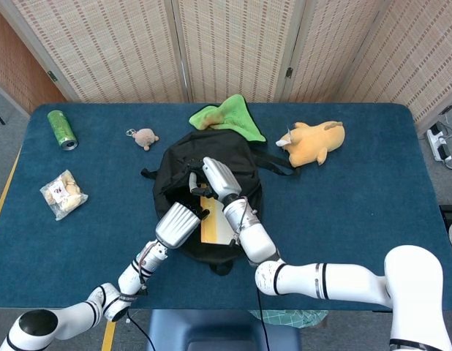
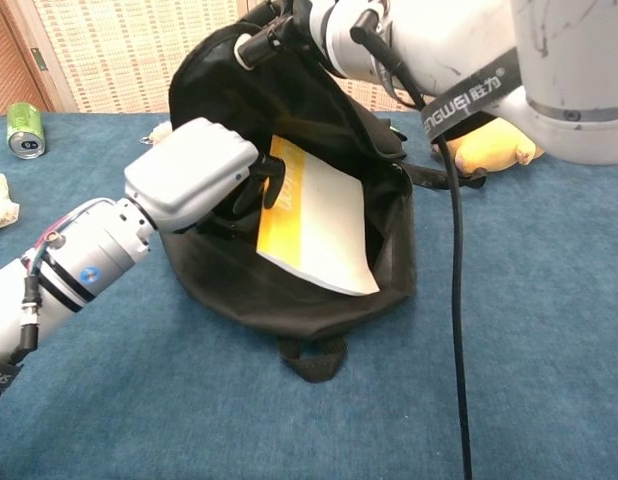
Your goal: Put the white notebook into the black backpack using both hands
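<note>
The black backpack (image 2: pixel 289 300) lies in the middle of the table with its mouth held wide. My right hand (image 2: pixel 309 22) grips the upper rim and lifts it; in the head view that hand (image 1: pixel 219 179) sits over the bag's top. The white notebook (image 2: pixel 319 240), with an orange-yellow band along one side, stands tilted inside the opening, its lower corner near the front rim. My left hand (image 2: pixel 194 180) reaches in from the left and pinches the notebook's upper edge with its dark fingers (image 2: pixel 271 185). From the head view the notebook (image 1: pixel 215 228) shows between both hands, beside my left hand (image 1: pixel 178 223).
A green can (image 1: pixel 62 129) and a snack bag (image 1: pixel 63 194) lie at the table's left. A small plush keychain (image 1: pixel 144 137) and a green cloth (image 1: pixel 226 115) sit behind the bag. An orange plush toy (image 1: pixel 314 142) lies at the right, next to a backpack strap (image 2: pixel 444 178).
</note>
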